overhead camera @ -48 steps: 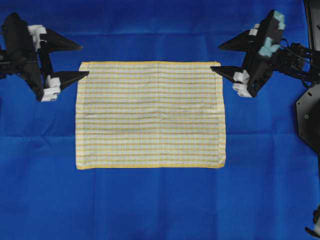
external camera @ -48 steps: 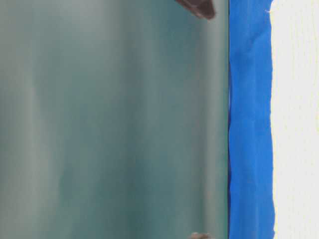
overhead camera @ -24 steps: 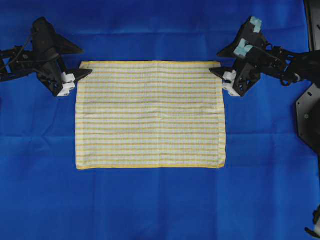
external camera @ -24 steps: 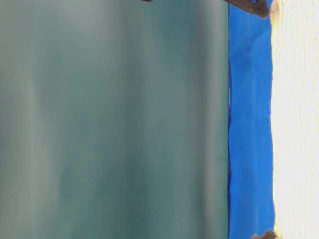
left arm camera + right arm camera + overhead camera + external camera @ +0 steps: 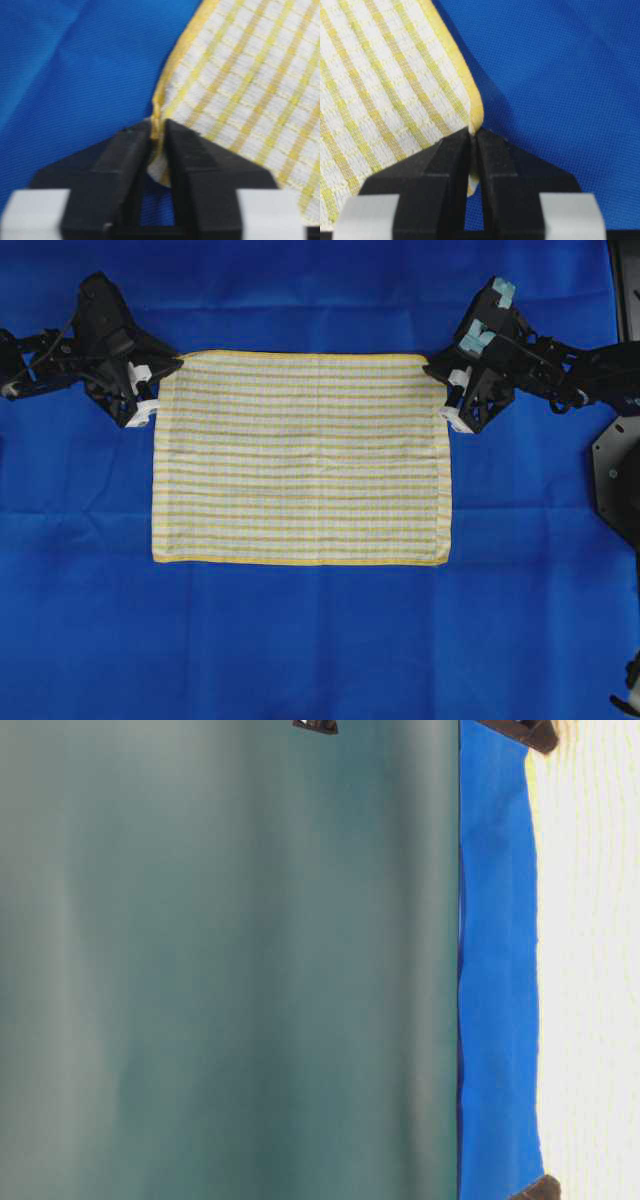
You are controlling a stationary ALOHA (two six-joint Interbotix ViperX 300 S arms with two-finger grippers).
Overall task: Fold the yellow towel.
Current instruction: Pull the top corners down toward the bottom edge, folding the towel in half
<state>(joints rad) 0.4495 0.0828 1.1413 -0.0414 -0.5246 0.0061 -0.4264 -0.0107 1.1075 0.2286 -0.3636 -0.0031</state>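
Observation:
The yellow towel (image 5: 300,460), pale with thin yellow stripes and yellow hems, lies spread on the blue cloth. Its two far corners are raised off the cloth. My left gripper (image 5: 163,373) is shut on the far left corner; in the left wrist view (image 5: 159,131) the hem is pinched between the black fingers. My right gripper (image 5: 437,373) is shut on the far right corner; the right wrist view (image 5: 473,135) shows the hem clamped between its fingers. The towel also shows at the right edge of the table-level view (image 5: 590,960).
A large plain blue cloth (image 5: 320,640) covers the whole table. A black arm base (image 5: 615,480) stands at the right edge. The table-level view is mostly a blurred green wall (image 5: 220,960).
Both grippers moved in onto the towel's far corners and closed on them. The far edge has lifted and shifted slightly away, and the towel's far side looks narrower.

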